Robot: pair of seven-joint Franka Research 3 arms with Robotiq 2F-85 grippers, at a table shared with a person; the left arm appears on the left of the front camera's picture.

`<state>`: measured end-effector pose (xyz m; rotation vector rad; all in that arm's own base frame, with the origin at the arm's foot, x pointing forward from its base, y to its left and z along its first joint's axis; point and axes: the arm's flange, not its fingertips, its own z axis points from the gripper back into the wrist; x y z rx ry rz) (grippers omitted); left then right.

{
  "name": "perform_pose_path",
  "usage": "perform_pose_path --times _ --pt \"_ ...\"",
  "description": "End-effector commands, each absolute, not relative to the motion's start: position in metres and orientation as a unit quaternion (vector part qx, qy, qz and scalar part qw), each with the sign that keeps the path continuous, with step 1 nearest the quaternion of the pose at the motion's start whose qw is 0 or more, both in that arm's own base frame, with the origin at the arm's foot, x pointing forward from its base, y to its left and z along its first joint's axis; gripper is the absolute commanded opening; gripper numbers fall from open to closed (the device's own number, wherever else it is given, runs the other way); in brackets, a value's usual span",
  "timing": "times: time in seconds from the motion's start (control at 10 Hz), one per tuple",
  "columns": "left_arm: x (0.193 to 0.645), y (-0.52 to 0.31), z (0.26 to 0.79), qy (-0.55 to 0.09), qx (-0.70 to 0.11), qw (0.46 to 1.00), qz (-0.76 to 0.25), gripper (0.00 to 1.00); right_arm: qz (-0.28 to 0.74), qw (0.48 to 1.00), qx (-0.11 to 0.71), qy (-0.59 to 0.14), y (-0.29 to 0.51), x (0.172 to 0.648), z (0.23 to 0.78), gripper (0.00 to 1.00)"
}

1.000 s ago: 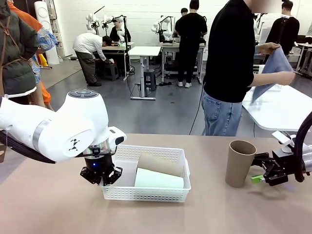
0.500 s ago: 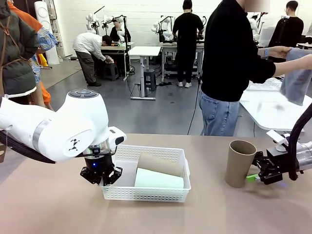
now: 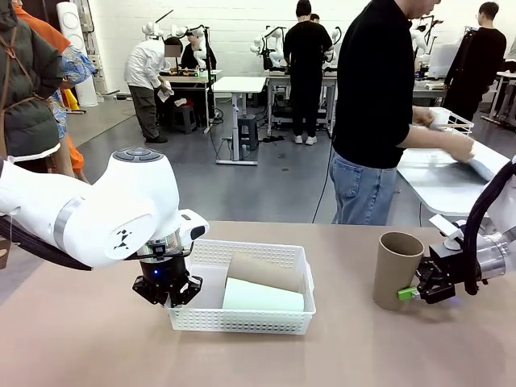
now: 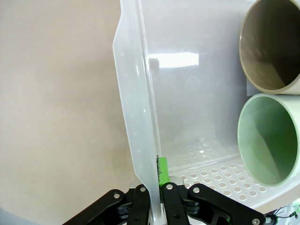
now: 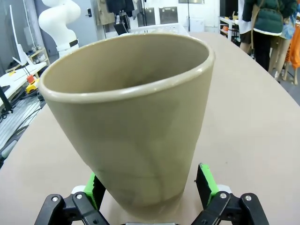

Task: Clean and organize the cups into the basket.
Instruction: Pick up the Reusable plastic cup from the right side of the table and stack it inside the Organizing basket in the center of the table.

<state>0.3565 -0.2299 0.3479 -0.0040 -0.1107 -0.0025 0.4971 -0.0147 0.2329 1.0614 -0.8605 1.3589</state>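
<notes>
Left pincer (image 4: 156, 180) clamped on white basket (image 3: 242, 321) left wall, prob. anchoring it for loading. Mint cup (image 3: 263, 297) and tan cup (image 3: 262, 271) lie inside. Right pincer (image 5: 151, 183) wide open, straddling base of upright tan cup (image 3: 396, 270) on worktop (image 3: 347, 359), right of basket. No grip yet.

Tan table (image 3: 81, 347), black-shirted person (image 3: 375, 89) beyond

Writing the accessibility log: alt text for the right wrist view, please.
A tan-brown cup stands upright on the beige table, its base between the green pads of the open right gripper, which has not yet closed on it.
</notes>
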Motion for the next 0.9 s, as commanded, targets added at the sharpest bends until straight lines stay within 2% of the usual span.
perform_pose_path --times 0.0,0.1,0.2,0.3,0.4,0.5,0.6,0.7,0.8 --pt "0.3555 -0.2306 0.3468 -0.062 0.002 0.998 -0.005 0.0 0.593 0.549 0.462 -0.366 -0.0129 0.4999 0.2294 0.97" --pt "0.3555 -0.2306 0.3468 -0.062 0.002 0.998 -0.005 0.0 0.601 0.542 0.465 -0.36 -0.0128 0.4993 0.2284 0.41" --pt "0.3555 -0.2306 0.3468 -0.062 0.002 0.998 -0.005 0.0 0.601 0.541 0.466 -0.36 -0.0128 0.5 0.2283 0.39" --pt "0.3555 -0.2306 0.3468 -0.062 0.002 0.998 -0.005 0.0 0.6 0.54 0.467 -0.361 -0.0132 0.5002 0.228 0.0" --pt "0.3555 -0.2306 0.3468 -0.062 0.002 0.998 -0.005 0.0 0.599 0.541 0.467 -0.362 -0.0137 0.5007 0.2272 0.0" --pt "0.3555 -0.2306 0.3468 -0.062 0.002 0.998 -0.005 0.0 0.597 0.541 0.468 -0.362 -0.0144 0.5013 0.2269 0.27" --pt "0.3555 -0.2306 0.3468 -0.062 0.002 0.998 -0.005 0.0 0.597 0.541 0.469 -0.362 -0.0144 0.5017 0.2264 0.22" --pt "0.3555 -0.2306 0.3468 -0.062 0.002 0.998 -0.005 0.0 0.597 0.54 0.469 -0.362 -0.0148 0.5017 0.2262 0.0" --pt "0.3555 -0.2306 0.3468 -0.062 0.002 0.998 -0.005 0.0 0.594 0.544 0.463 -0.37 -0.0149 0.498 0.2306 0.0"
